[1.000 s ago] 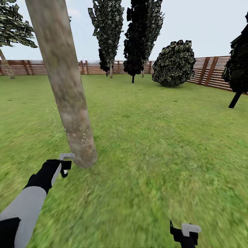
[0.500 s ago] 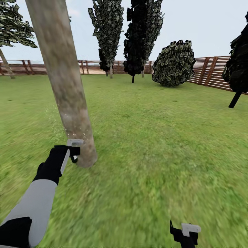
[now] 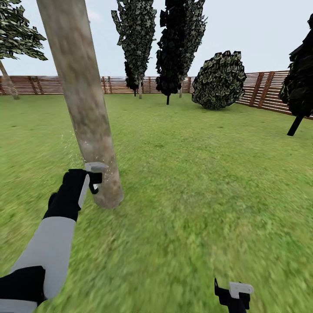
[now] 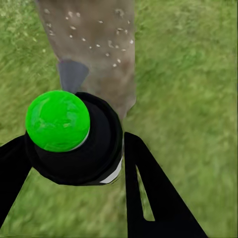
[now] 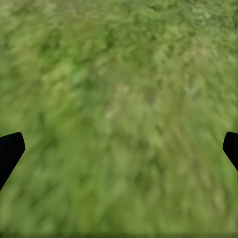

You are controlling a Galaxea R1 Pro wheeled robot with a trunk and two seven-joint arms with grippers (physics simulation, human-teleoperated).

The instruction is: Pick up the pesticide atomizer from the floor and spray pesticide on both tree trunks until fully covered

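currently the left gripper is seen in the head view held just beside the lower part of the tree trunk, a thick pale beige-grey column that leans slightly and meets the lawn a little below the gripper. in the left wrist view the pesticide atomizer is seen clamped between the two black fingers: its black body and round bright green cap sit between the jaws, with one finger pressed at each side, and a grey nozzle is pointed at the trunk. small pale specks are scattered over the bark in front of the nozzle, and in the head view a faint haze of specks is seen around the trunk just above the gripper. whether the nozzle touches the bark cannot be told.

the right gripper is seen low at the edge of the head view, well apart from the trunk, over bare grass. in the right wrist view its two dark fingertips are spread wide to either side with nothing but blurred grass between them.

beyond the trunk, dark cone-shaped conifers, a rounded bush and a brown slatted fence are seen at the far side of the lawn.
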